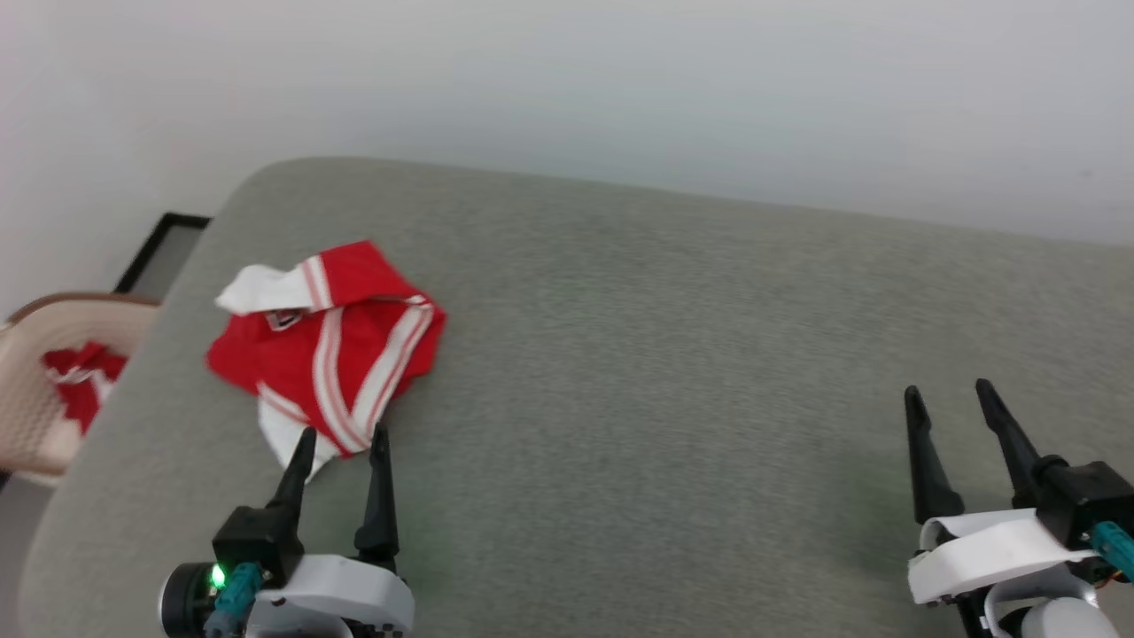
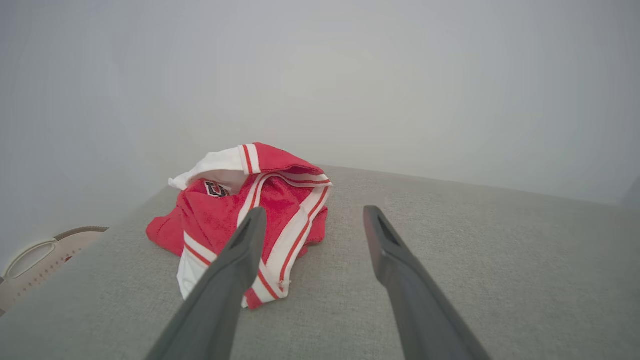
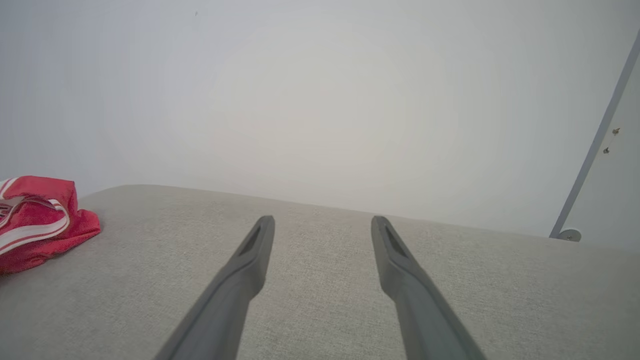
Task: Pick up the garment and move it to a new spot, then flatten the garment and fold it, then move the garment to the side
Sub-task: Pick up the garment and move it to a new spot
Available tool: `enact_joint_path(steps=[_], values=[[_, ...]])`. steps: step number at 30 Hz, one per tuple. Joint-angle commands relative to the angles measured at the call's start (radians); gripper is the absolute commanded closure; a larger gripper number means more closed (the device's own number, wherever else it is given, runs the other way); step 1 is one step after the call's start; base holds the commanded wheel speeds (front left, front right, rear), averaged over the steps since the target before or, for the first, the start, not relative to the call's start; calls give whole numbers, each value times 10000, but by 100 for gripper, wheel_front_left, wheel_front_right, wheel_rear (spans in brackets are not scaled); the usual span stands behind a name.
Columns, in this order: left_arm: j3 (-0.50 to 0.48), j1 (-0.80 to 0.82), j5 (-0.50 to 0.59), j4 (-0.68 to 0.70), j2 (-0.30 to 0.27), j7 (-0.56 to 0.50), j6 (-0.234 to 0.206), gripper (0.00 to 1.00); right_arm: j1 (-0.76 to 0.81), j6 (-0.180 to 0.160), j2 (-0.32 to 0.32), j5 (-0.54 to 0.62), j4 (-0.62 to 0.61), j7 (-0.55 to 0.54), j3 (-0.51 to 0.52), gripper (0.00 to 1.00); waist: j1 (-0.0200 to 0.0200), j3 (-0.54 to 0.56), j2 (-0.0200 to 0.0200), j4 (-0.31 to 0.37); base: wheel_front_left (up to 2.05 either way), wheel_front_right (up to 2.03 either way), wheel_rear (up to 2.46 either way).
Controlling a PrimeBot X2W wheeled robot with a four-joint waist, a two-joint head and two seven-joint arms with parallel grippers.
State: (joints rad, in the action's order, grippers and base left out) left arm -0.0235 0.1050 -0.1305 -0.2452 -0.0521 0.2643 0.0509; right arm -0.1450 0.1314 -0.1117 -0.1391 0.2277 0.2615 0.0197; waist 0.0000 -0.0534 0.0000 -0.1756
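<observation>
I record the garment [image 1: 328,341] bunched just ahead and slightly left of my left gripper [image 1: 342,434], fingers spread and empty, the nearer arm; my right gripper [image 1: 947,387], likewise spread and empty, stands well apart.

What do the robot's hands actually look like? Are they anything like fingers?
Not much like fingers. The left gripper and the right gripper each have two long, thin black jaws tapering to points, set in black blocks on a white rounded wrist shell. A teal connector sits by each wrist, and a small green light glows on the left. Close up, each jaw has a narrow slot near its tip.
</observation>
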Motion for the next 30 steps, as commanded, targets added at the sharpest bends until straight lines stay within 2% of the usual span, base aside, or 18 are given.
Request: enact_joint_path(steps=[1,11,18,24,30], values=[[47,-100,-60,54,16,1,-104,0,-27,-14,-6,-25,11,50,-142,0,0,60,0,-902,0,0,0],[260,-473,-367,288,16,1,-549,0,-28,-14,101,-115,106,38,-1121,0,0,178,0,-2540,0,0,0],[297,-707,-604,520,17,1,-877,0,-275,-14,109,-206,186,30,-1662,0,0,110,0,-3361,0,0,0],[289,-891,-745,715,18,1,-1031,0,-428,-14,128,-283,244,32,-1926,0,0,24,0,-3474,0,0,0],[211,-572,-593,694,17,1,-854,0,-571,-14,77,-354,296,30,-2138,0,0,-203,0,-2904,0,0,0]])
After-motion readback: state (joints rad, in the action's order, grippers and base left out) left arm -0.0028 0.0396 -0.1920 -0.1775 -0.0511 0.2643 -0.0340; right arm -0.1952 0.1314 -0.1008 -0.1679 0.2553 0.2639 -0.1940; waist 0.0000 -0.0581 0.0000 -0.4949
